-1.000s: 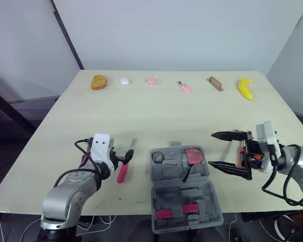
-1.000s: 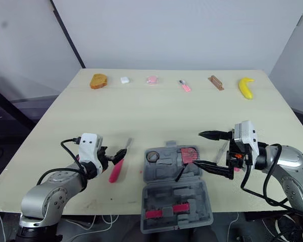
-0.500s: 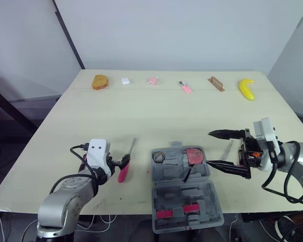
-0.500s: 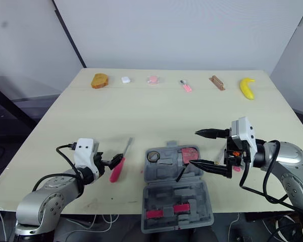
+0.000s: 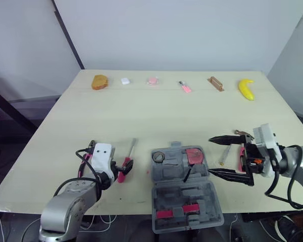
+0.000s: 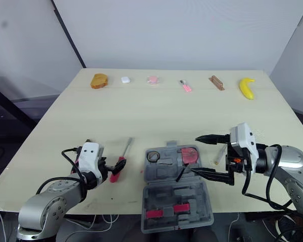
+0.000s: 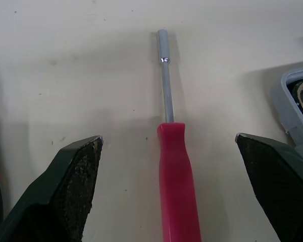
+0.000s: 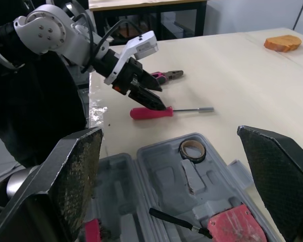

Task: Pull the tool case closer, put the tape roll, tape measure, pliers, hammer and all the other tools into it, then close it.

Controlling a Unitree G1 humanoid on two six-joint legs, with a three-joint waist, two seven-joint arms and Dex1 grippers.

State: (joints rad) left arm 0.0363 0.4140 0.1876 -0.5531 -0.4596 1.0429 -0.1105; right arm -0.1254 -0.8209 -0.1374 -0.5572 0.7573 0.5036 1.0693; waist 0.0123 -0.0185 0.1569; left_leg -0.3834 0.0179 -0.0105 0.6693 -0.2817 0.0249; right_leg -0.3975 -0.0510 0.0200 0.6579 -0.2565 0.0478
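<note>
Now left jaws gape astride the red screwdriver (image 7: 179, 191), right jaws gape at the tool case (image 5: 182, 191)'s right edge.

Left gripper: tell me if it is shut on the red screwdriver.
No, the left gripper holds its fingers wide apart on either side of the red screwdriver.

Screwdriver (image 7: 175, 161) handle end cut off; tool case (image 7: 292, 118) mostly cropped.
</note>
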